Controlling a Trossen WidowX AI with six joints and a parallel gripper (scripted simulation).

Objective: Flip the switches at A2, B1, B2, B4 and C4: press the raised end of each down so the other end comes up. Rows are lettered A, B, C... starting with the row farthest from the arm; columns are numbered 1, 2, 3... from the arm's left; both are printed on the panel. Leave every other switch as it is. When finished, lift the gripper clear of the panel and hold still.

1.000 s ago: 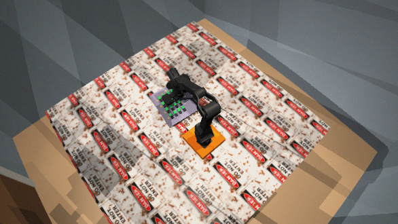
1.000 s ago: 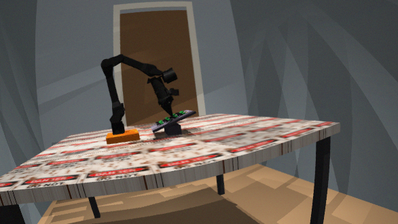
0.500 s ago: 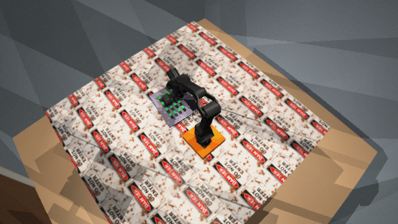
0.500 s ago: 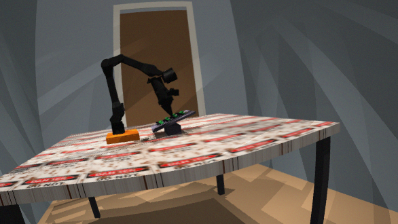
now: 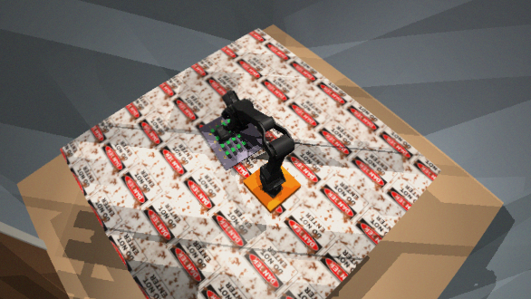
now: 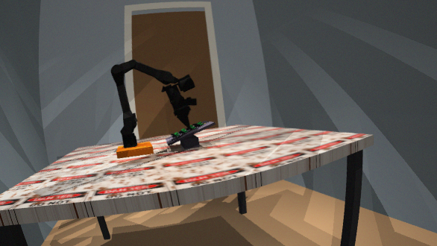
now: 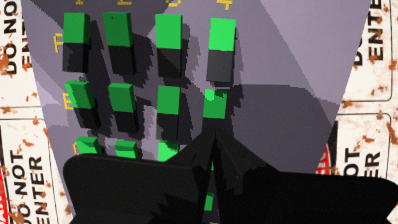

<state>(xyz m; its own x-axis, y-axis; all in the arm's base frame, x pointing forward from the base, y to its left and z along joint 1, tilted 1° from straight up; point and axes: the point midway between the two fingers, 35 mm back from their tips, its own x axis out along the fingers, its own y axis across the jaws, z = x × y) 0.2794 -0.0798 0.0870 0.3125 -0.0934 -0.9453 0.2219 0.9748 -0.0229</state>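
From above, I see my end effector (image 5: 223,134) over the switch panel (image 5: 232,146) mid-worktop (image 5: 136,149). Side on, it touches the tilted panel (image 6: 191,130). At the wrist, pinched-shut, empty fingers meet switch B4 (image 7: 215,103).
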